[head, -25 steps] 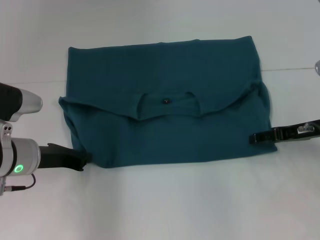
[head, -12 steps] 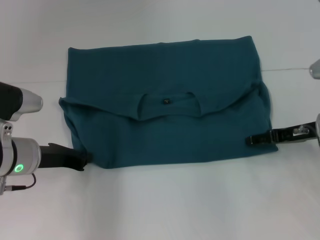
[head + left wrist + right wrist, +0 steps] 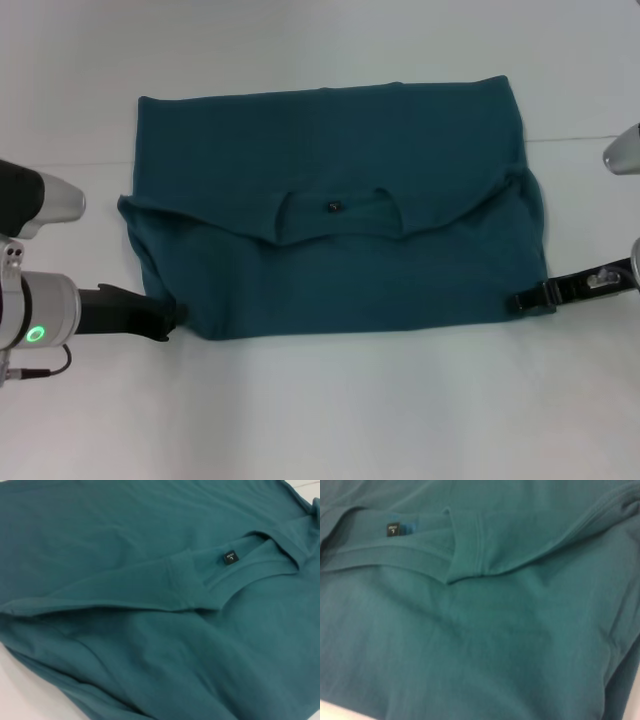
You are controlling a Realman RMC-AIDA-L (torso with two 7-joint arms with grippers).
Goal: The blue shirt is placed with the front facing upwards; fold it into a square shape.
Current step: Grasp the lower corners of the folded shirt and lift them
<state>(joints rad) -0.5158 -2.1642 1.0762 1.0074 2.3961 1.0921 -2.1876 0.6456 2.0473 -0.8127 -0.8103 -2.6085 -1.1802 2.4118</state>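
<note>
The blue shirt [image 3: 330, 150] lies flat on the white table [image 3: 350, 400] as a wide rectangle, its top part folded down over the body. The round collar with a small dark neck tag [image 3: 332, 205] sits at the middle. No chest print shows. My left gripper [image 3: 165, 318] is at the shirt's near left corner, touching its edge. At the near right corner, my right gripper [image 3: 524, 298] sits against the hem. The left wrist view is filled by shirt cloth [image 3: 150, 580] and the tag [image 3: 230, 557]. The right wrist view shows the same cloth [image 3: 470, 630] and tag [image 3: 393, 529].
White table surface surrounds the shirt on all sides, with a broad bare strip along the near edge. A faint seam line [image 3: 580, 138] crosses the table at the far right. The right arm's grey body [image 3: 622, 152] shows at the right edge.
My right gripper has drawn back to the right and nearer along the shirt's right hem, and the cloth edge there has shifted slightly outward. The left gripper has stayed put.
</note>
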